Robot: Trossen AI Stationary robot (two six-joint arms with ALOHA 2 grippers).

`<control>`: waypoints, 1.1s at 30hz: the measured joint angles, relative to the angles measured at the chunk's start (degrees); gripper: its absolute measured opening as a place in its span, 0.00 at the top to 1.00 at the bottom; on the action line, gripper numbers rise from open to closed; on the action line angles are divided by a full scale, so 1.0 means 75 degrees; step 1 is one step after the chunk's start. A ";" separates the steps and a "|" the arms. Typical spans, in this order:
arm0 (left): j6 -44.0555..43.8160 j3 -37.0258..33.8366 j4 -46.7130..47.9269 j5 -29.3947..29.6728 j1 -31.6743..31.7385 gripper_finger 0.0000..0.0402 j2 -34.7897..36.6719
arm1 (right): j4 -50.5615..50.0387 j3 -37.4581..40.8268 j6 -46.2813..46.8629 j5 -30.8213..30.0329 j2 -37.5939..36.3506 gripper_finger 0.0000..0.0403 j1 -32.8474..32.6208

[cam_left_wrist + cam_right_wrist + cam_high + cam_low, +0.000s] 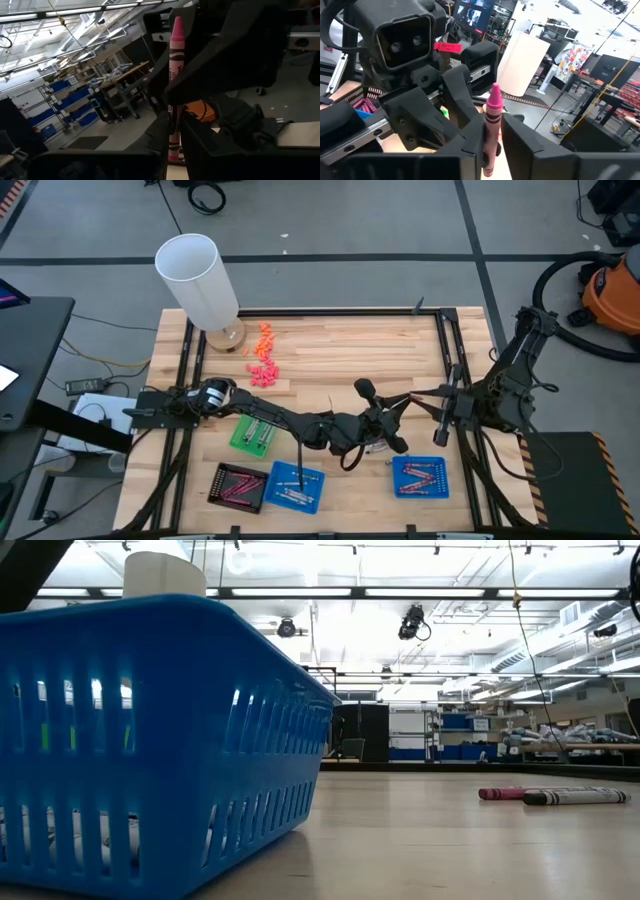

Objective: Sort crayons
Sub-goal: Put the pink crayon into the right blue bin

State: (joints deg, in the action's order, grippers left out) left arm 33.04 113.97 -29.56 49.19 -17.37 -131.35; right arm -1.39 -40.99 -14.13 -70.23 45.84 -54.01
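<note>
Pink crayon (175, 85) sits upright right at both wrist cams, pinched low by the left gripper (172, 145), with the right gripper (492, 150) closing around the same stick; can't tell if the right has full contact. Both meet mid-table, above the trays. Left to right: maroon tray (240, 485), green tray (254, 433), blue tray (298, 486), blue tray (420, 477), all with crayons.

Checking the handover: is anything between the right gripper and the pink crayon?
Nothing visible is. The pink crayon stands upright right at the right gripper, and the left gripper is shut on it from the opposite side.
</note>
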 joint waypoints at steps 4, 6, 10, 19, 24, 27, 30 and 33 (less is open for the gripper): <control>0.0009 0.0000 0.0070 0.0005 0.0000 0.89 0.0000 | -0.0013 0.0003 -0.0002 0.0027 0.0003 0.88 -0.0001; 0.0019 0.0000 0.0078 0.0022 0.0000 0.89 0.0000 | -0.0015 0.0003 -0.0003 0.0029 0.0003 0.91 -0.0001; 0.0017 0.0000 0.0140 0.0178 -0.0009 0.85 0.0000 | -0.0014 0.0003 0.0000 0.0089 0.0003 0.90 0.0005; -0.0144 -0.0003 0.0507 0.0289 -0.0134 0.60 -0.0009 | -0.0041 0.0003 0.0119 0.0087 -0.0003 0.88 0.0002; -0.0210 -0.0003 0.1244 0.0395 -0.0517 0.56 0.0115 | -0.0575 0.0003 0.0761 0.0092 0.0000 0.88 -0.0001; -0.0430 -0.0015 0.1833 0.0493 -0.0756 0.56 0.0337 | -0.0940 0.0003 0.1423 0.0192 -0.0006 0.88 -0.0001; -0.0583 0.0001 0.2259 0.0484 -0.0984 0.56 0.0425 | -0.1312 0.0003 0.2116 0.0723 -0.0003 0.88 -0.0001; -0.0806 0.0000 0.2720 0.0471 -0.1156 0.56 0.0434 | -0.1696 0.0003 0.2920 0.1596 -0.0003 0.88 0.0017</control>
State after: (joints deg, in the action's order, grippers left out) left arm 26.99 113.97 -9.16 52.72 -26.04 -128.09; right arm -14.11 -40.97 7.77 -58.26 45.82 -53.89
